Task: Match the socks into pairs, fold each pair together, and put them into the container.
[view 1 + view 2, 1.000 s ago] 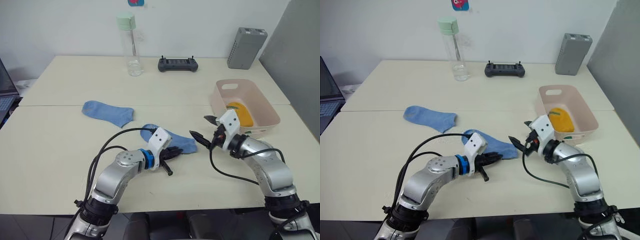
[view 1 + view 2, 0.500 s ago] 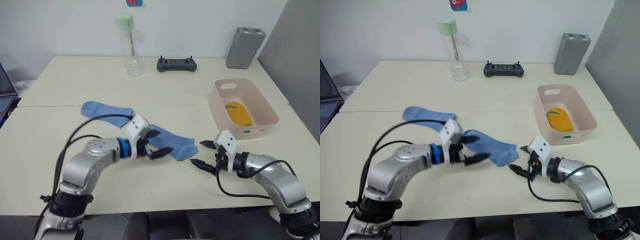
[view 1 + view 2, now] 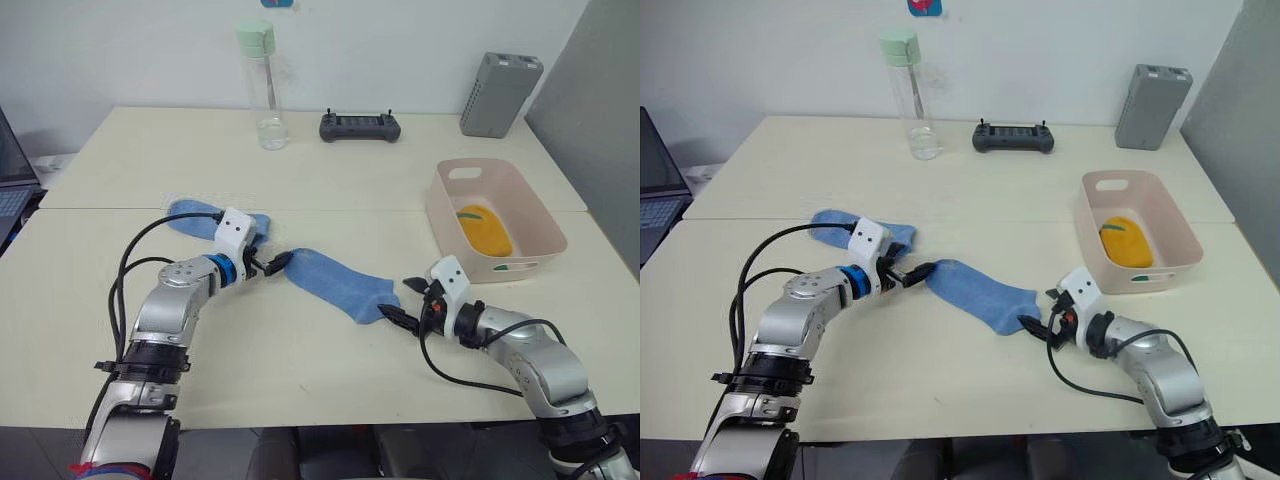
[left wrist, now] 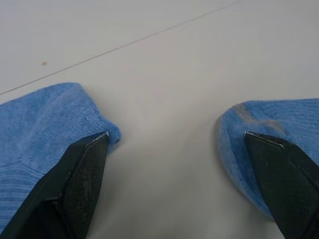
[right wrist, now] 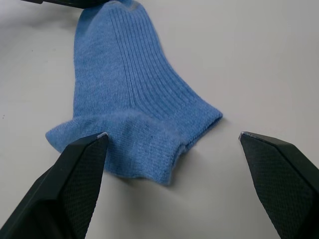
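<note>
From the left eye view, the left gripper (image 3: 268, 262) has swung away from the table's near edge since a second ago and now sits between the two light blue socks, fingers apart and holding nothing. The near sock (image 3: 338, 284), partly under that gripper earlier, still lies stretched flat, running from the left gripper toward four o'clock. The far sock (image 3: 200, 215) lies at about ten o'clock from the left gripper, where it was before. The right gripper (image 3: 408, 304) has dropped low to the table and sits at the cuff end of the near sock, fingers spread and empty. The container (image 3: 497, 219) stands at about two o'clock from the right gripper, with a folded yellow pair (image 3: 484, 229) inside it.

The right eye view shows the cream table (image 3: 970, 190) made of two tops meeting at a seam, with a clear bottle (image 3: 911, 95), a black controller (image 3: 1013, 137) and a grey box (image 3: 1153, 93) along its far side by the white wall. A laptop (image 3: 660, 175) shows at nine o'clock.

In the left wrist view, the two black fingers (image 4: 82, 172) stand wide, one at each sock's edge, with bare table between.

In the right wrist view, the fingers (image 5: 79, 174) straddle the near sock's folded cuff (image 5: 134, 137).
</note>
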